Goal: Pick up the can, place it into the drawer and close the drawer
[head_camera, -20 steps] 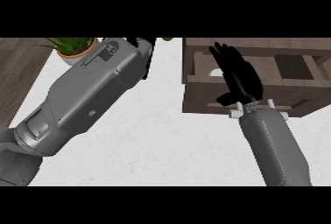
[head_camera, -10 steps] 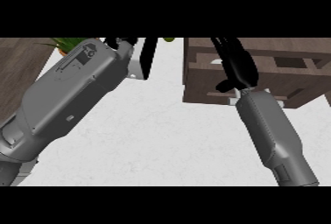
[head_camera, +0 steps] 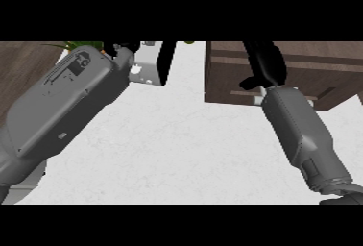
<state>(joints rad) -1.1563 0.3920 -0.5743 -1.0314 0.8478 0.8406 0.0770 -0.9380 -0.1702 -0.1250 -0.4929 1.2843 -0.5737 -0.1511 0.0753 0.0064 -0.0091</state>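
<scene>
My right forearm has pushed further up my view than a second ago, and the white thing inside the drawer (head_camera: 228, 72) that I saw then no longer shows; only brown wood faces me now. My right hand (head_camera: 266, 65) lies over the drawer, with its wrist just past the drawer's near edge. Its fingers run straight and close together away from me until the top of the view cuts them off, and the thumb sticks out toward the drawer's left side. The right forearm (head_camera: 301, 134) slants back from the drawer's near edge across the white counter (head_camera: 184, 149) to the lower right.

Left of the drawer, across a gap, the black side of a grey box (head_camera: 167, 62) shows at the top of the view. Most of my left hand is hidden or cut off, so I cannot tell whether that hand is spread or closed. The left forearm (head_camera: 67, 103) fills the space well to the drawer's left and covers most of a green plant (head_camera: 58, 46). The can is out of my sight, and I cannot tell where it lies. Nor can I tell whether the drawer stands open.
</scene>
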